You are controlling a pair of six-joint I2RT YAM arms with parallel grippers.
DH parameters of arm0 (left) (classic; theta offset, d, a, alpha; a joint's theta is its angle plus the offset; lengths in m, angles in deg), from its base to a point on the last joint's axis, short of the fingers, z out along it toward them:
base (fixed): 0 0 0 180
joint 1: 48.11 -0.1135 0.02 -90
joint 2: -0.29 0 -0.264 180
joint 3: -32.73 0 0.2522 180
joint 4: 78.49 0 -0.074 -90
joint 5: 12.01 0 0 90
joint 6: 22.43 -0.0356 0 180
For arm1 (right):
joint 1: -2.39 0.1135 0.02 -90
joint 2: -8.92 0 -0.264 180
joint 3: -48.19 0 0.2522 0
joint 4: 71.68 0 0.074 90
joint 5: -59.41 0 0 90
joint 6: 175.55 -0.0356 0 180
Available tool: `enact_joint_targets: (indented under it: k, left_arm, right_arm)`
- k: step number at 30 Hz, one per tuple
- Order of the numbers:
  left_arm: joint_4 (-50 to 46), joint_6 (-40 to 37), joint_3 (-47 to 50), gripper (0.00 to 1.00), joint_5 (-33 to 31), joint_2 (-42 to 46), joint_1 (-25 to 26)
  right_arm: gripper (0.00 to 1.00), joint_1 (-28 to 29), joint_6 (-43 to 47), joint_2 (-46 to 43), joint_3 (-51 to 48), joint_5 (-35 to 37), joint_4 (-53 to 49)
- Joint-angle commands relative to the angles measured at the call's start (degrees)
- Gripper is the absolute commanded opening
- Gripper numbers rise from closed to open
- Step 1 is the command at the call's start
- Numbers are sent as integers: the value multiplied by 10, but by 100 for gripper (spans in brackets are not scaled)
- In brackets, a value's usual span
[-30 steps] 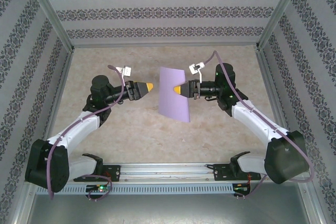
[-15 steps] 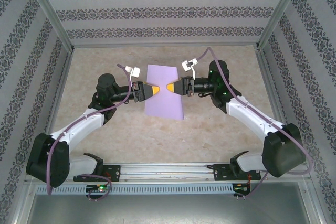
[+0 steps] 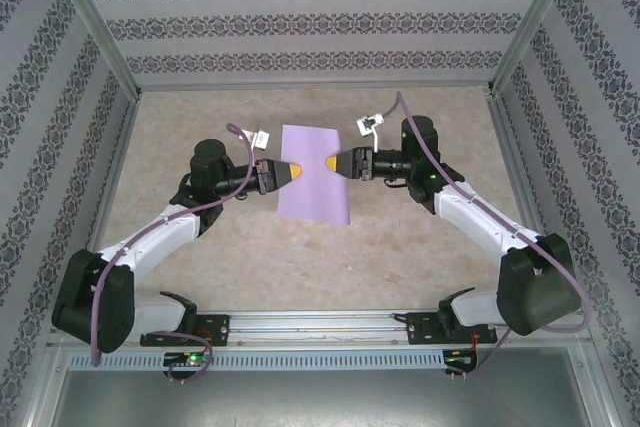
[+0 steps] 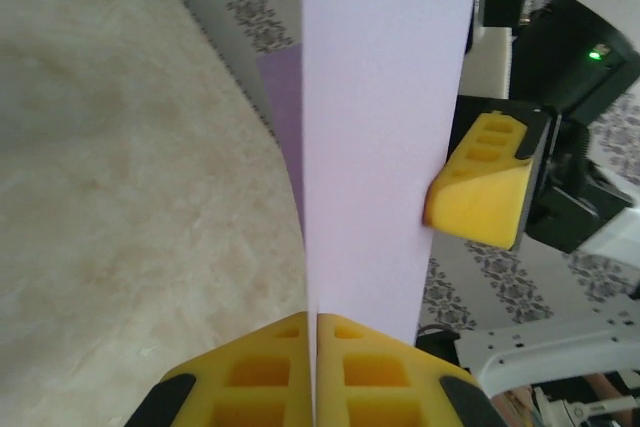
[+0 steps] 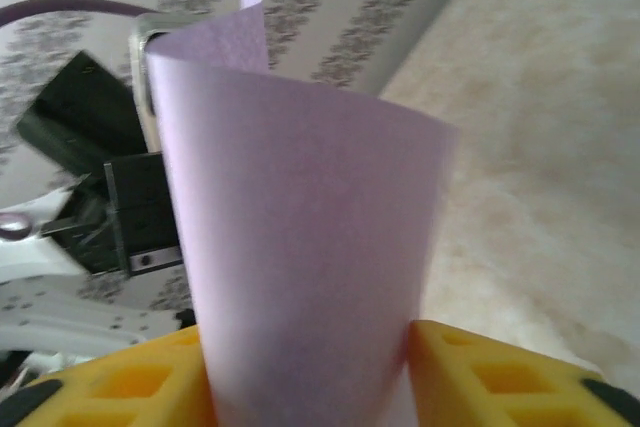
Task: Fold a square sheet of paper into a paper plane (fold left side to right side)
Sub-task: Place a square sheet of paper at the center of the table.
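The square sheet of paper (image 3: 313, 172) is lilac, bent over on itself into a narrow upright strip, and hangs above the table between both arms. My left gripper (image 3: 296, 168) is shut on the sheet's left edges; in the left wrist view its yellow pads (image 4: 250, 377) press flat together with the paper (image 4: 375, 147) rising out of the seam. My right gripper (image 3: 327, 163) faces it from the right with its jaws apart. The rounded bend of the paper (image 5: 300, 247) sits between the right fingers (image 5: 480, 377) and brushes them. Both right fingers show beside the sheet.
The beige mottled table (image 3: 250, 247) lies under the sheet. Patterned walls (image 3: 320, 22) and metal frame posts (image 3: 110, 57) close in the back and sides. Both arm bases sit on the rail (image 3: 320, 325) at the near edge.
The paper moved left to the middle. My left gripper came in and shut on its left edges. The right jaws spread apart around the bend.
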Motion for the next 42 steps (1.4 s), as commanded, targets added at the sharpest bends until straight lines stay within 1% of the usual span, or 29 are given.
enact_joint_targets:
  k: [1, 5, 9, 13, 18, 21, 23, 27, 32, 37, 42]
  left_arm:
    - [-73, -22, -11, 0, -45, -24, 4]
    - [-121, -21, -12, 1, -83, -66, 4]
    - [-182, -21, -28, 4, -114, -126, 3]
    - [-228, -41, -47, 5, -124, -184, 3]
    - [-274, -72, -62, 7, -142, -232, 2]
    - [-295, -83, -69, 9, -160, -240, 2]
    - [-294, -83, -68, 11, -163, -240, 2]
    - [-290, -75, -69, 13, -163, -239, 2]
    - [-280, -62, -63, 13, -169, -230, 2]
    - [-259, -39, -45, 8, -179, -222, 2]
    - [-232, -17, -23, 3, -191, -209, 2]
  right_arm:
    - [55, -15, 42, -12, -14, 82, -76]
    - [56, -26, 62, -7, -11, 176, -171]
    - [51, -34, 46, 14, -18, 213, -206]
    - [43, -34, 35, 40, -24, 217, -212]
    - [22, -19, 27, 84, -22, 224, -211]
    - [8, -2, 20, 120, -18, 224, -201]
    - [0, 9, 13, 146, -15, 225, -192]
    - [0, 23, 2, 192, -10, 236, -187]
    - [0, 26, 1, 222, -12, 246, -193]
    - [0, 27, 3, 225, -19, 240, -186]
    - [0, 28, -6, 213, -29, 221, -157]
